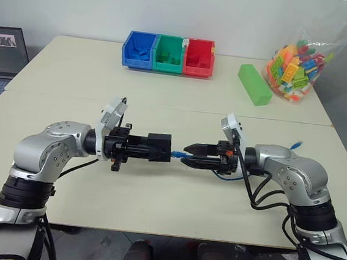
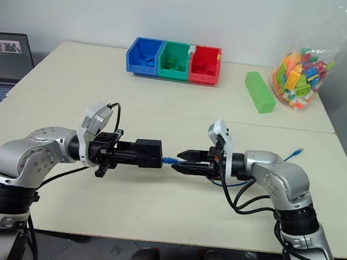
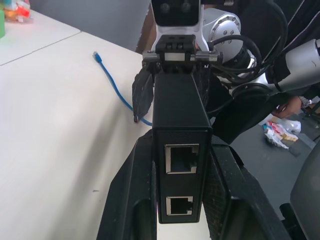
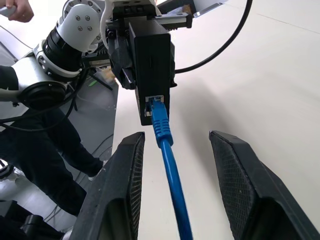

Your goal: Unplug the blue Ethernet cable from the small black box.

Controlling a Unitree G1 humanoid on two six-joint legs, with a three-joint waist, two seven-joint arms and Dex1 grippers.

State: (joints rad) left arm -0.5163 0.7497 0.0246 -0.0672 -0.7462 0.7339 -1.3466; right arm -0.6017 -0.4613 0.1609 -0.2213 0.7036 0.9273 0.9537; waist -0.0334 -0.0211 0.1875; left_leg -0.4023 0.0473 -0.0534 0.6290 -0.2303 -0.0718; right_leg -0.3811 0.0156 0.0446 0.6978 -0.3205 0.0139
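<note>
Blue cable (image 4: 167,160) remains plugged into the black box (image 1: 159,147), which the left pincer (image 3: 182,200) clamps; right pincer (image 4: 175,190) released, straddling the cable.

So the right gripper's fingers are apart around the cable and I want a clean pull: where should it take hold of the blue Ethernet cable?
Probably at the plug boot of the blue Ethernet cable, right where it enters the small black box held by the left gripper. That part looks thicker and stiffer than the cord. The right gripper already straddles it, so come straight along the cable's line and close there.
</note>
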